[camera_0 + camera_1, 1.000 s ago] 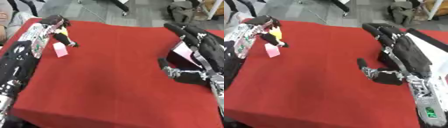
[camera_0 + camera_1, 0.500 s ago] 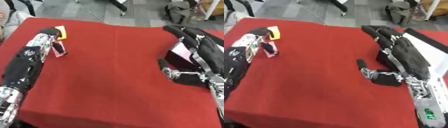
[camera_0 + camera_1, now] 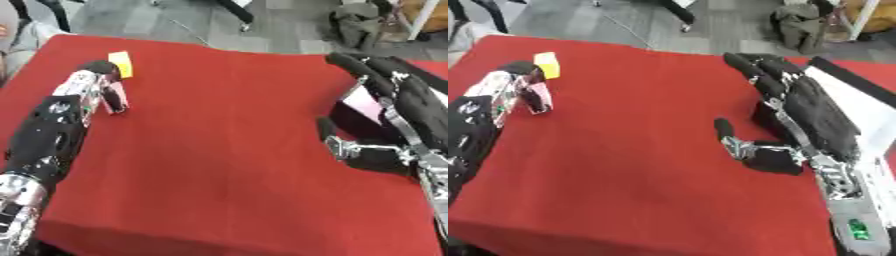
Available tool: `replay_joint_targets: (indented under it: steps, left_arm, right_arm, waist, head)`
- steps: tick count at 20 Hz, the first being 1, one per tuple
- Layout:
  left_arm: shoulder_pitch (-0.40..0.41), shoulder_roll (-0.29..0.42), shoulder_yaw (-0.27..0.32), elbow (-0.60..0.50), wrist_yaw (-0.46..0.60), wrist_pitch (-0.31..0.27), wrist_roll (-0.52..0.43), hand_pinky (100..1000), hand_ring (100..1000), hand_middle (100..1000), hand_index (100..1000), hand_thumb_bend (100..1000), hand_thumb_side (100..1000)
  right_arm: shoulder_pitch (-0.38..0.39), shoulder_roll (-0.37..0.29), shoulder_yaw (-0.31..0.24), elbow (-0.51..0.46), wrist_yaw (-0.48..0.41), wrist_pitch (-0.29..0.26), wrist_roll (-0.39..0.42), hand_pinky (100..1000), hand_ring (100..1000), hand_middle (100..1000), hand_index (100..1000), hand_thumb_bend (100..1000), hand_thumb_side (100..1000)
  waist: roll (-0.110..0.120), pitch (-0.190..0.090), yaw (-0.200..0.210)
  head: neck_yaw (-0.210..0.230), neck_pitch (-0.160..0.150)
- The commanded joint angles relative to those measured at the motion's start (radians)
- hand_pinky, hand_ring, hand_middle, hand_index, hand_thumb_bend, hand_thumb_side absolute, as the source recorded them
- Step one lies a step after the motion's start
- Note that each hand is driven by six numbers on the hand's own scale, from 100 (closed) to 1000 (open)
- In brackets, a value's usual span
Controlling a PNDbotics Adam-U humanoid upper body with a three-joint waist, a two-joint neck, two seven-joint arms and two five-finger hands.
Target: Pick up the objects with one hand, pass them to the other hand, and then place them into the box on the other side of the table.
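Lowered since a second ago, the left hand (image 3: 94, 82) now lies along the red table (image 3: 219, 150), its fingers curled on a small pink-and-white object (image 3: 115, 99) at its inner side; a yellow block (image 3: 120, 64) rests just beyond the fingertips. Well apart to the right, the right hand (image 3: 798, 107) waits open, fingers straight, palm toward the left. The white box (image 3: 864, 117) lies just behind it, so the handover likely runs rightward.

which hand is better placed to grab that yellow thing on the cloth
Left. The left hand lies right beside the yellow thing at the table's left. The right hand is held open above the red cloth, far from it.
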State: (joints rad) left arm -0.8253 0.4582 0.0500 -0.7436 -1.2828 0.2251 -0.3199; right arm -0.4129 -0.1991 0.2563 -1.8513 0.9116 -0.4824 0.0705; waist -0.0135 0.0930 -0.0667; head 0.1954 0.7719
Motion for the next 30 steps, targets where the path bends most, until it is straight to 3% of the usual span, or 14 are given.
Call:
replay_joint_targets:
  steps: [1,7,12,16,23,30]
  left_arm:
    - [-0.017,0.034,0.013,-0.033,0.021,0.004,0.018,647,534,513,673,280,100]
    - [-0.010,0.037,-0.013,-0.204,0.150,-0.061,0.040,640,496,472,647,273,100]
    - [0.022,0.022,-0.074,-0.381,0.430,-0.137,0.012,642,481,457,637,252,100]
    - [0.050,0.007,-0.140,-0.491,0.666,-0.179,-0.033,644,472,446,631,237,101]
    - [0.079,-0.020,-0.215,-0.590,0.977,-0.156,-0.087,645,461,434,620,213,146]
    - [0.073,-0.038,-0.283,-0.640,1.220,-0.111,-0.111,644,456,427,613,205,172]
  right_arm:
    - [-0.010,-0.015,-0.009,-0.011,0.004,0.004,-0.001,876,857,849,986,137,477]
    - [-0.059,-0.043,0.037,-0.025,-0.009,-0.032,0.018,877,872,868,989,164,470]
    - [-0.135,-0.068,0.105,-0.048,-0.026,-0.090,0.033,887,914,913,1000,240,508]
    - [-0.170,-0.073,0.131,-0.048,-0.030,-0.110,-0.001,900,949,941,1000,310,552]
    - [-0.194,-0.064,0.143,-0.041,0.013,-0.107,-0.086,900,947,935,1000,339,538]
    - [-0.208,-0.042,0.161,-0.033,0.018,-0.103,-0.157,892,923,913,1000,335,497]
  waist:
    - [0.004,-0.020,0.002]
    - [0.003,-0.025,0.010]
    - [0.004,-0.026,0.018]
    - [0.005,-0.025,0.021]
    - [0.006,-0.023,0.022]
    - [0.009,-0.020,0.021]
  head:
    - [-0.002,-0.002]
    - [-0.008,-0.002]
    - [-0.023,-0.002]
    - [-0.032,-0.002]
    - [-0.051,-0.002]
    - [-0.072,-0.002]
